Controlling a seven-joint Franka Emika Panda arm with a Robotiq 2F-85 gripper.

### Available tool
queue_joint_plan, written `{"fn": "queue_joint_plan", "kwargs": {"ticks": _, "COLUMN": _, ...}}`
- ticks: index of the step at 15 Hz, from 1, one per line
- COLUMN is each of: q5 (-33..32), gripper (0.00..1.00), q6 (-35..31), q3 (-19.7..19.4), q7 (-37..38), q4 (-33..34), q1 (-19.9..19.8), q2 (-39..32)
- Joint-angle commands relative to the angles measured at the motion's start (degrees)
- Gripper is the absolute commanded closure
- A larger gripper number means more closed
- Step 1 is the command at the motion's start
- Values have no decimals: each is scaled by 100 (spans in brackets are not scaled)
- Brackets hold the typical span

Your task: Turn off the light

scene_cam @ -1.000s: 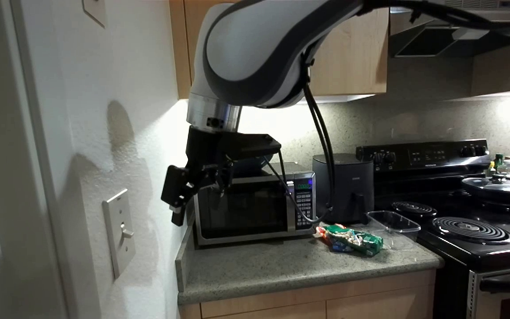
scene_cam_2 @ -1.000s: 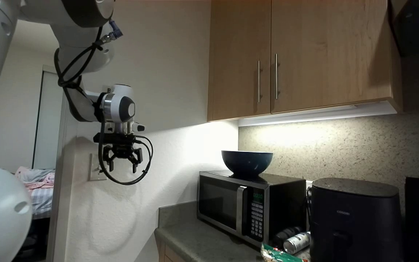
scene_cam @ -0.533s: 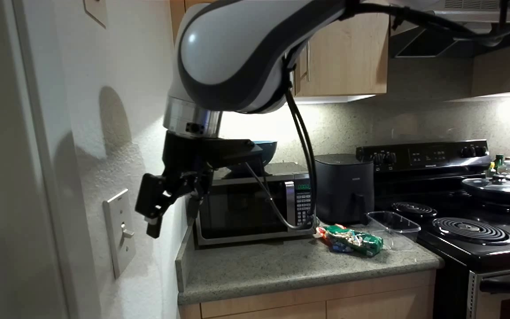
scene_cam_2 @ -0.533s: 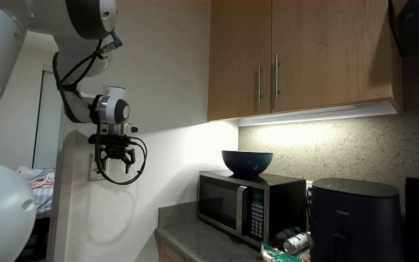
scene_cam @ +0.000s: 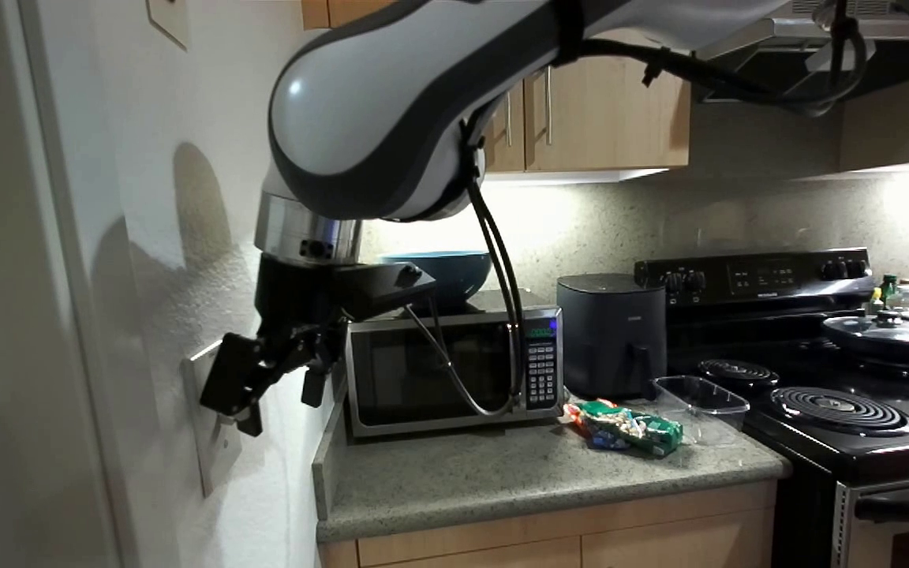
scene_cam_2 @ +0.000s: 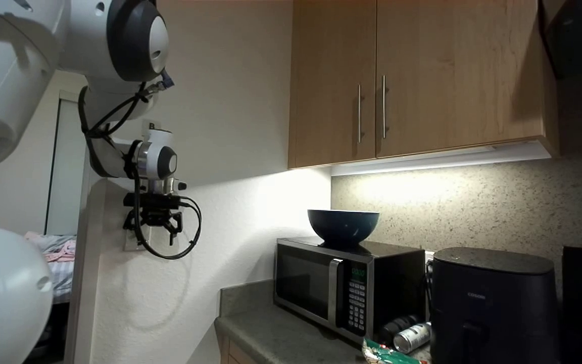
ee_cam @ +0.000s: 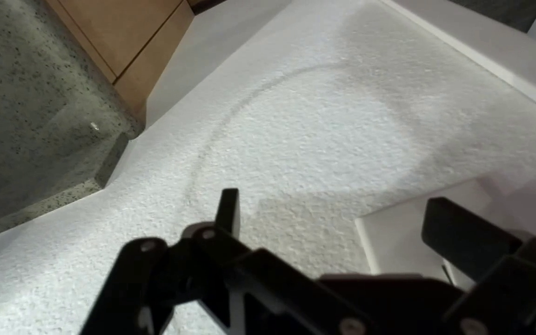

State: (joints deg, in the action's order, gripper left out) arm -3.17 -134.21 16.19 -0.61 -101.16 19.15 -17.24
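Note:
A white light switch plate [scene_cam: 222, 465] is on the wall at the left in an exterior view. It is partly hidden in an exterior view [scene_cam_2: 131, 242] and lies behind the right finger in the wrist view [ee_cam: 403, 232]. The toggle is mostly hidden by a finger; a dark slit and a white sliver show beside it in the wrist view. My black gripper [scene_cam: 281, 410] is open and empty, pointing down in front of the plate, one finger overlapping it. It also shows in an exterior view [scene_cam_2: 155, 236] and with fingers wide apart in the wrist view [ee_cam: 335, 204]. Contact cannot be told.
The textured wall [ee_cam: 296, 139] is close to the gripper. A counter [scene_cam: 502, 473] holds a microwave [scene_cam: 431, 371], with a blue bowl [scene_cam_2: 344, 225] on top, and a black air fryer [scene_cam: 612, 335]. A lit under-cabinet lamp [scene_cam_2: 442, 159] glows. A door frame [scene_cam: 68, 276] is at the left.
The arm has moved left and down toward the switch plate. One finger, earlier apart from the plate in an exterior view, now overlaps it and covers most of the toggle. The gripper stays open.

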Motion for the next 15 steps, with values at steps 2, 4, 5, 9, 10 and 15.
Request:
{"fn": "queue_joint_plan", "kwargs": {"ticks": 2, "q5": -105, "gripper": 0, "q6": -517, "q3": -65, "q7": 182, "q4": -82, "q1": 50, "q2": 150}}
{"fn": "queue_joint_plan", "kwargs": {"ticks": 4, "q5": -60, "gripper": 0, "q6": -871, "q3": -81, "q7": 344, "q4": -435, "q1": 29, "q2": 461}}
{"fn": "queue_joint_plan", "kwargs": {"ticks": 5, "q5": 0, "gripper": 0, "q6": -982, "q3": -72, "q7": 377, "q4": -614, "q1": 6, "q2": 609}}
{"fn": "queue_joint_plan", "kwargs": {"ticks": 9, "q5": 55, "gripper": 0, "q6": -1685, "q3": -93, "q7": 666, "q4": -1297, "q1": -41, "q2": 1115}}
{"fn": "queue_joint_plan", "kwargs": {"ticks": 10, "q5": 34, "gripper": 0, "q6": -1945, "q3": -111, "q7": 798, "q4": -1418, "q1": -47, "q2": 1236}}
{"fn": "queue_joint_plan", "kwargs": {"ticks": 15, "q5": -492, "gripper": 0, "q6": -3150, "q3": -314, "q7": 1584, "q4": -1873, "q1": 3, "q2": 1634}}
